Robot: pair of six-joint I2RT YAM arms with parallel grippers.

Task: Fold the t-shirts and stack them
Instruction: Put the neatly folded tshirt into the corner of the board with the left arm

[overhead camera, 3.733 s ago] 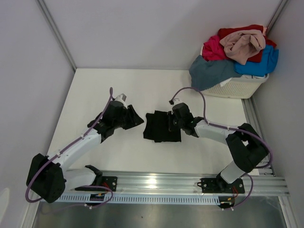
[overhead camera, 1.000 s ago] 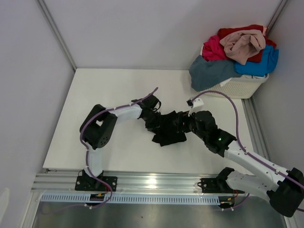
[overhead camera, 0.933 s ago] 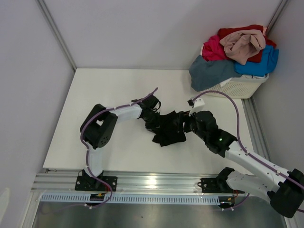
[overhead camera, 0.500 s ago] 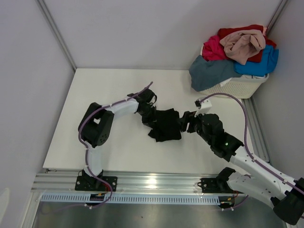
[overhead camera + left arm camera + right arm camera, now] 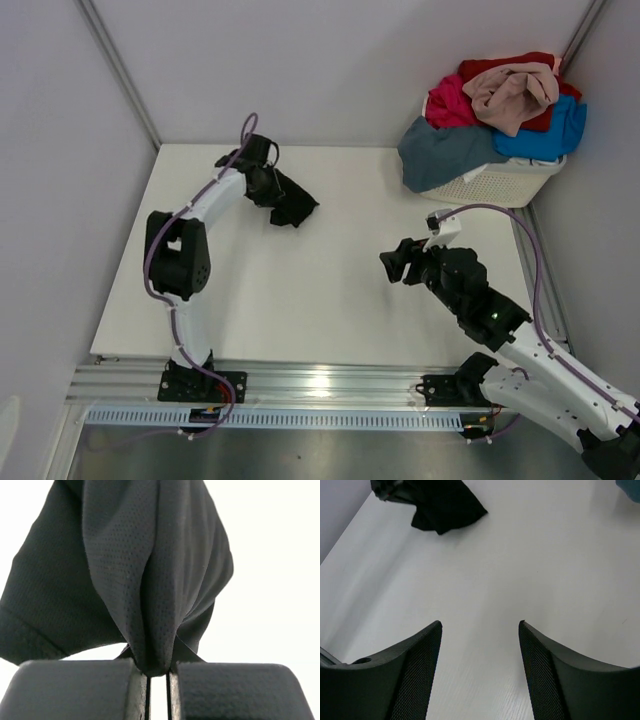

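Black t-shirt point(image 5: 150, 580) pinched in L fingers point(image 5: 75, 690), R fingers point(image 5: 395, 680) spread

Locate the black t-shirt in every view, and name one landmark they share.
Top external: black t-shirt lies bunched at the far left of the table.
Left wrist: it fills the upper frame, pinched in the left gripper.
Right wrist: it is in the top left corner, far off.
Shared landmark: the white table.

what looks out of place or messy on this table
The black t-shirt is bunched and creased in the shut left gripper on the far left of the table, not a flat fold. At the basket, the slate grey-blue shirt spills over the rim.
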